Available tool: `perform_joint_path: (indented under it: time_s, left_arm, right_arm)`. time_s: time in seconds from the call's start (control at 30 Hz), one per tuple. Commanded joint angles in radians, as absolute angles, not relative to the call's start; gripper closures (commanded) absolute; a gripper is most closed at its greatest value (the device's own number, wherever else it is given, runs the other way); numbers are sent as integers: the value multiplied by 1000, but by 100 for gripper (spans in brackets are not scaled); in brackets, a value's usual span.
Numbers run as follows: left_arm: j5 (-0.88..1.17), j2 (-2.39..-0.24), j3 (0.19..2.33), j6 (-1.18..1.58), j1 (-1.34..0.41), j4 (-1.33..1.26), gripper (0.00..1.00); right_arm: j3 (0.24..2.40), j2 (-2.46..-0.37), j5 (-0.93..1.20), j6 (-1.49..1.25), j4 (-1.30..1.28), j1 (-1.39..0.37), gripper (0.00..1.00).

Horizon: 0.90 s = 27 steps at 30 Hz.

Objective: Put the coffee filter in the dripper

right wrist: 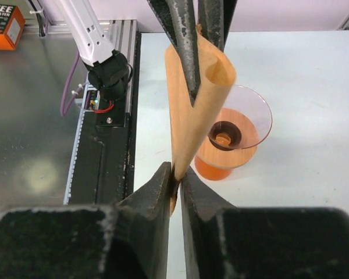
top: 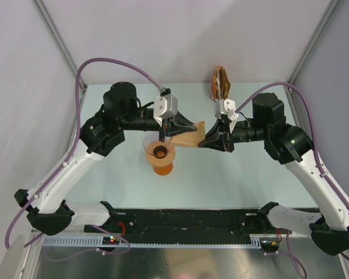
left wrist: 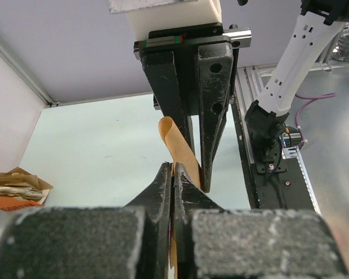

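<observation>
The coffee filter (top: 188, 138), a tan paper cone, hangs in the air between both grippers, just right of and above the dripper (top: 159, 152). My left gripper (top: 194, 127) is shut on the filter's upper edge; in the left wrist view its jaws (left wrist: 173, 170) pinch the paper (left wrist: 175, 142) flat. My right gripper (right wrist: 178, 172) stands slightly open, and the filter's pointed end (right wrist: 192, 116) still sits in the narrow gap. The dripper (right wrist: 244, 119), peach-orange with a dark centre hole, stands upright on the table to the left of the filter.
An upright bundle of brown-and-orange papers (top: 221, 84) stands at the table's back edge. An orange box (right wrist: 3, 26) lies on the metal surface beyond the black mounting rail (top: 186, 221). Grey walls close in both sides.
</observation>
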<state>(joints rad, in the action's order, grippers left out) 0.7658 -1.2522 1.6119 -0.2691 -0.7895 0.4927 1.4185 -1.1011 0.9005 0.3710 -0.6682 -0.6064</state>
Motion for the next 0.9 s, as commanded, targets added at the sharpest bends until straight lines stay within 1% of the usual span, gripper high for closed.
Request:
perform_joint_path:
  time_s: [0.0,0.03,0.07,0.17,0.2,0.23,0.27,0.33,0.4,0.47,0.57,0.7,0.8,0.87]
  left_arm:
    - [767,-1243,1654,-245,-786,476,100]
    - [766,-1243,1654,-244,-786,476,100]
    - [766,-1243,1655,-243,-786,477,100]
    - [766,-1240,1651,-242,-785,473,100]
    - [769,-1240,1649,-243,-785,472,97]
    - [771,-1240,1646,-241,-785,471,91]
    - [777,-1241,1643,-240,-786,471,77]
    - [792,-1249,1641,-232,-786,471,58]
    - [805,-1264,1647,-215,-789,470,46]
    - [817,-1284,1655,-201,-791,470,41]
    - [834,-1310,1669,-191,-797,469,39]
    - [863,-1338,1678,-192,-815,468,42]
    - [864,-1352,1680,-196,-822,467,48]
    - [865,-1354,1681,-199,-823,467,55]
  right_arm:
    - [1413,-1092,927,380,-649,-598,91]
    - [1412,-1094,928,379,-644,-598,95]
    - [1413,-1095,930,378,-640,-597,98]
    - [1413,-1095,930,373,-631,-597,100]
    - [1414,-1096,930,371,-629,-597,100]
    - [1413,-1094,931,371,-626,-598,100]
    - [1413,-1092,932,368,-623,-598,100]
    - [1413,-1091,930,362,-616,-599,100]
    - [1413,-1091,928,359,-612,-601,100]
    - [1413,-1091,923,359,-609,-607,100]
    - [1416,-1093,904,357,-608,-618,100]
    - [1428,-1101,876,347,-613,-631,100]
    - [1442,-1111,858,340,-622,-634,100]
    - [1446,-1111,853,337,-626,-632,100]
